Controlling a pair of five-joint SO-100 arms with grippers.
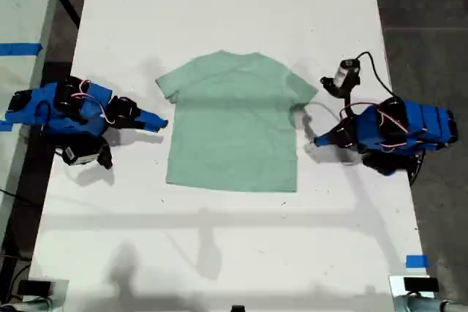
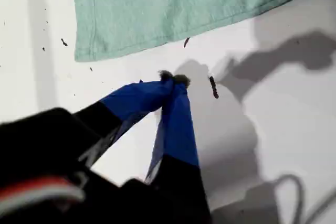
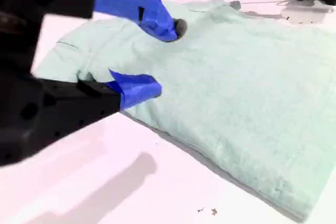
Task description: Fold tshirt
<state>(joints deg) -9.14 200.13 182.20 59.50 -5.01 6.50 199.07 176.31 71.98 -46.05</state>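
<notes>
The pale mint-green tshirt (image 1: 234,126) lies flat in the middle of the white table (image 1: 234,253), neck toward the far edge. In the exterior view my first gripper (image 1: 311,140) rests on the table just off the shirt's right side. The first wrist view shows that gripper (image 2: 173,80) shut, empty, a short gap from a corner of the tshirt (image 2: 173,9). My second gripper (image 1: 153,120) sits by the shirt's left edge in the exterior view. It stands open (image 3: 164,59), its fingers above and beside the near sleeve of the tshirt (image 3: 236,87).
A small black-and-white device (image 1: 347,74) with a cable is mounted on my first arm. Blue tape (image 1: 417,261) marks the table's near right corner in the exterior view. Dark floor borders both long sides of the table. Dark specks (image 2: 212,87) dot the surface.
</notes>
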